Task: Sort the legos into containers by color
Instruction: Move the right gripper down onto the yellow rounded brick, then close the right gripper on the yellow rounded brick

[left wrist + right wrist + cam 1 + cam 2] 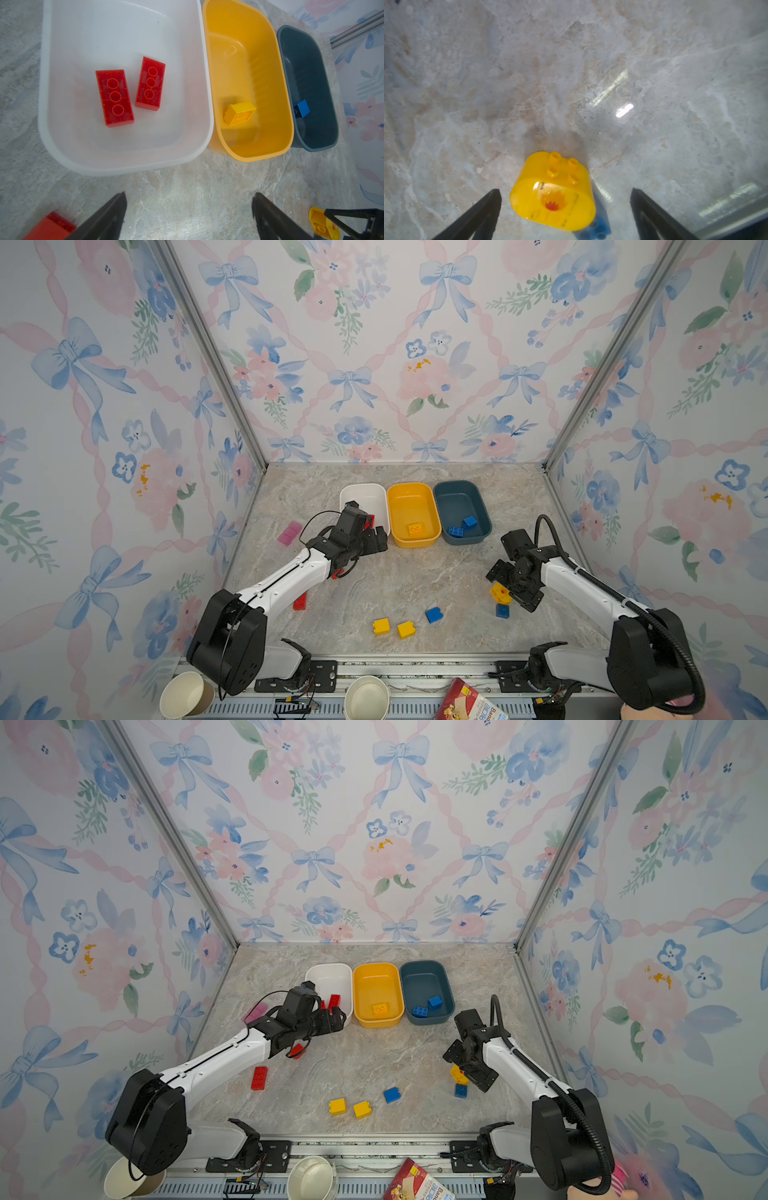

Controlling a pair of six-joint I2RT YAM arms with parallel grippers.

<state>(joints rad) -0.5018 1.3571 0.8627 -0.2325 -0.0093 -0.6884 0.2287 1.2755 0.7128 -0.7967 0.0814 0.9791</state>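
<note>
- Currently the right gripper (565,190) hangs low over the table (571,72) with its fingers spread wide and nothing in them.
- The rounded yellow brick (553,193) sits right in the gap between them, touching neither finger as far as I can tell.
- Its long side runs roughly across the gap from finger to finger, a bit skewed. The flame face is toward the wrist camera and the studs point away.
- A blue brick (600,227) is tucked against it, partly hidden behind. A closing grip may snag it too.
- In a top view the same yellow piece (500,592) is at the right gripper's tip, so the right arm is plainly the nearer one.
- The yellow tub (399,510) lies farther back and leftward from there, between the white tub (124,164) and the teal tub (446,506).
- The left gripper (189,195) is also spread and empty, just in front of the white tub, which holds two red bricks (114,97).
- Likely next: drop slightly, centre on the brick and close across it.
</note>
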